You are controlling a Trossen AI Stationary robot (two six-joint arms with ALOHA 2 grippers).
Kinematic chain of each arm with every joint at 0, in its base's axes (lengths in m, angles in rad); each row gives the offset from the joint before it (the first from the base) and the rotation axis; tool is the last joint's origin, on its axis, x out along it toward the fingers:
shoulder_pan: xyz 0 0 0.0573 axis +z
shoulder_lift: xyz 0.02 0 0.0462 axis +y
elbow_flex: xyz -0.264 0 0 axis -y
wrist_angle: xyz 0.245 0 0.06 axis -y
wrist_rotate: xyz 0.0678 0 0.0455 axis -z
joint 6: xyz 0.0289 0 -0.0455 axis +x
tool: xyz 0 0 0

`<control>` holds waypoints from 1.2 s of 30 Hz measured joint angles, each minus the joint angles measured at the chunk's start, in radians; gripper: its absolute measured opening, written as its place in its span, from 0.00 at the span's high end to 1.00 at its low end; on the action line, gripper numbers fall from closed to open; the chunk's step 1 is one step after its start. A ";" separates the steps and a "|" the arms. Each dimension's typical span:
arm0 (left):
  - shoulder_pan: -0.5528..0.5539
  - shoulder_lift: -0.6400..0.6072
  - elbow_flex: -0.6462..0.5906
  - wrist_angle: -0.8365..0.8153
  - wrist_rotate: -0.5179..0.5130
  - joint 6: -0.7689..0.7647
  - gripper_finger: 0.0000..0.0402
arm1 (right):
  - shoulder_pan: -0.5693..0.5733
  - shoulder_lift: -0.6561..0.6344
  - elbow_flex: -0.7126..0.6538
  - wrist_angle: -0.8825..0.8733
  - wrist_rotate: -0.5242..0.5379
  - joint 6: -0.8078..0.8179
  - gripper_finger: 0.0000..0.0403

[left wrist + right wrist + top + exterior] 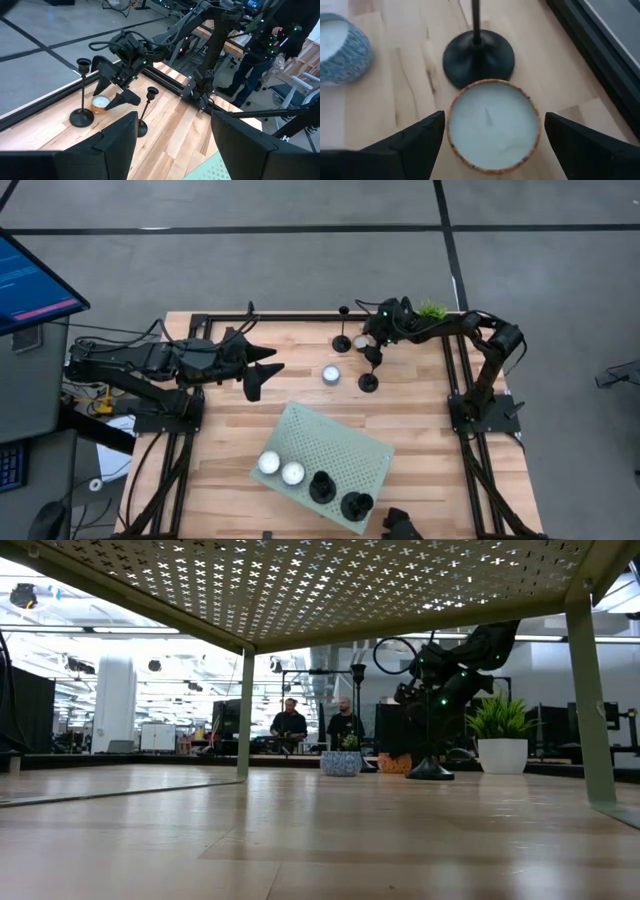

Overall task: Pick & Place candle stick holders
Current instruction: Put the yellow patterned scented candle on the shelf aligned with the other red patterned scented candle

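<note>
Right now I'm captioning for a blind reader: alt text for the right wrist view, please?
Open right tool straddles a candle in an orange-rimmed tin on the wooden table. Beyond stands a black candle stick holder; a blue-patterned candle tin sits aside.

Two people (315,726) are standing far back in a bright open hall beside a potted plant (500,736), while grey floor (300,260) with dark seams is surrounding the wooden table (300,395).

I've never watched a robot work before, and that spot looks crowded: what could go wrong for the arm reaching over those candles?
The right end effector straddles a white candle in an orange-rimmed tin, not a holder, so it might grab that instead. A thin-stemmed black candle stick holder stands just beyond and could get tipped.
</note>
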 joint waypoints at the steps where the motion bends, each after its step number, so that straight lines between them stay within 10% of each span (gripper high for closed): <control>1: 0.000 0.000 0.000 0.000 0.000 -0.001 0.37 | 0.000 0.000 0.000 -0.004 0.006 -0.002 0.19; 26: 0.000 0.000 0.000 0.007 0.000 -0.024 0.37 | -0.034 -0.058 -0.002 -0.129 0.009 -0.003 0.33; 36: 0.000 0.000 0.000 0.007 0.001 -0.020 0.37 | -0.061 -0.176 0.012 -0.133 0.001 -0.052 0.08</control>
